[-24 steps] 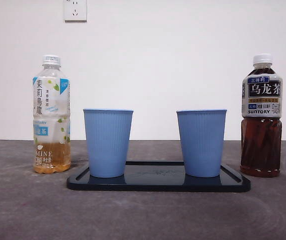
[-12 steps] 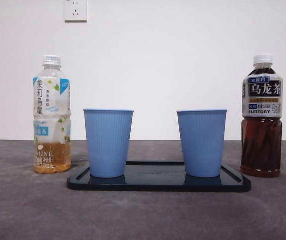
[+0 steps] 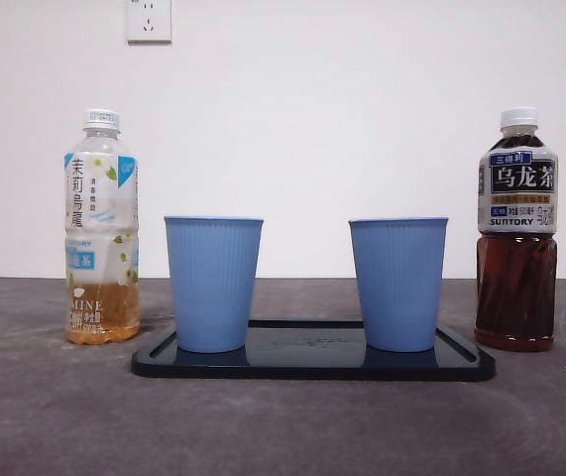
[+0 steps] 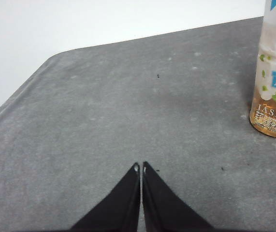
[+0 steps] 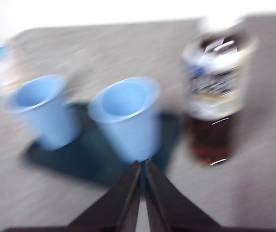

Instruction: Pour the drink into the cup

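On the desk (image 3: 55,416), two blue cups (image 3: 213,283) stand upright on the black tray (image 3: 312,365), ready for filling. Capped dark tea bottle (image 3: 516,228) just beside tray. Right hand (image 5: 142,164) pressed together, empty, above; left hand (image 4: 141,167) likewise.

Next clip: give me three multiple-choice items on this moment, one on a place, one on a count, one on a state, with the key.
1. Where do the blue cups stand?
A. on the black tray
B. on the bare table
C. stacked together

2. How many bottles are on the table?
A. one
B. two
C. three

3. How are the bottles?
A. capped
B. open
C. tipped over

Key:
1 A, both blue cups sit on the black tray.
2 B, the jasmine tea bottle and the dark oolong bottle.
3 A, both are upright with white caps on.
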You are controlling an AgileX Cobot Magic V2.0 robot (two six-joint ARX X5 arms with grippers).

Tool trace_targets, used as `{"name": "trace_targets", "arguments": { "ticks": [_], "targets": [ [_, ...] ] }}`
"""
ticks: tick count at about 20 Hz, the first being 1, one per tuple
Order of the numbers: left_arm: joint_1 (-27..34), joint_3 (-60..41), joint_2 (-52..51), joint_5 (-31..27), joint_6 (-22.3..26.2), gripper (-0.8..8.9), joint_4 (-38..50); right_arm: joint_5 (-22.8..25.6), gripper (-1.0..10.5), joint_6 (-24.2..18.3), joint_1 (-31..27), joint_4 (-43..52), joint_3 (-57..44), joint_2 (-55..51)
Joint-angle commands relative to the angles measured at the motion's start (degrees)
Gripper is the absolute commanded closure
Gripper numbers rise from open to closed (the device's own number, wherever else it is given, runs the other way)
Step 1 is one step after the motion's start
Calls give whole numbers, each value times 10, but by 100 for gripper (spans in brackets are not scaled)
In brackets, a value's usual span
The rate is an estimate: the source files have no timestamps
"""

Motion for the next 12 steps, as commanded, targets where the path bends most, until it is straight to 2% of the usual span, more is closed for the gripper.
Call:
{"name": "trace_targets", "arguments": {
  "ticks": [1, 5, 7, 12],
  "targets": [
    [1, -9, -1, -2, 3, 806, -6, -12, 931, -64, -55, 34, -2, -3],
    [1, -9, -1, -2, 3, 806, -6, -69, 930, -153, -179, 129, -59, -47],
    [1, -9, -1, -2, 3, 806, -6, -77, 930, -165, -225, 154, -94, -83],
    [1, -9, -1, -2, 3, 806, -6, -73, 931, -169, -268, 179, -148, -136]
  ]
}}
